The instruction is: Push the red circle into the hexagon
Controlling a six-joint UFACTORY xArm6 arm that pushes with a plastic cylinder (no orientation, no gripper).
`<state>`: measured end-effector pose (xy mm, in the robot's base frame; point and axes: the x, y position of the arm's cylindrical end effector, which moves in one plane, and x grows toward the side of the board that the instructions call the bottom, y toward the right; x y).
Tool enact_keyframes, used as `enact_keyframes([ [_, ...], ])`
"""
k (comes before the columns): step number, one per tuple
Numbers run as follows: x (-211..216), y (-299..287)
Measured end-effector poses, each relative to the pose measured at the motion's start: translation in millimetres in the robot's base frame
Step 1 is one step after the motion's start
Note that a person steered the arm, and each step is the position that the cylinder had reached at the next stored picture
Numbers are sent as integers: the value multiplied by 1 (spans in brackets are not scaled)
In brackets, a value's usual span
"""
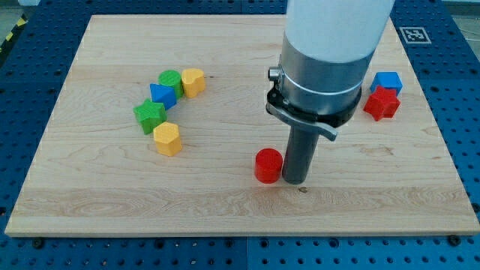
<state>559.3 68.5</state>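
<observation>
claw none shows, only my tip (294, 182) touching the red circle (268, 166); no legible writing.

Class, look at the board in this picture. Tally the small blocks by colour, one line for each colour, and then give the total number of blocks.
Red: 2, the red circle just left of my tip and the red star
Blue: 2, one blue block at left, another blue block at right
Green: 2, green circle and green star
Yellow: 2, yellow heart and yellow hexagon
Total: 8
</observation>
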Motion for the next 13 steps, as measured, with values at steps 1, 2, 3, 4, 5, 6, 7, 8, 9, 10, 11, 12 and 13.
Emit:
enact_keyframes([
  [1,21,-6],
  [2,13,-31],
  [3,3,-34],
  [4,3,-16],
  [5,3,-7],
  [6,3,-7],
  [7,2,-7],
  [8,2,-7],
  [9,-8,-17],
  [10,-26,-36],
  [11,-26,-27],
  [12,-30,-6],
  [13,-43,-5],
])
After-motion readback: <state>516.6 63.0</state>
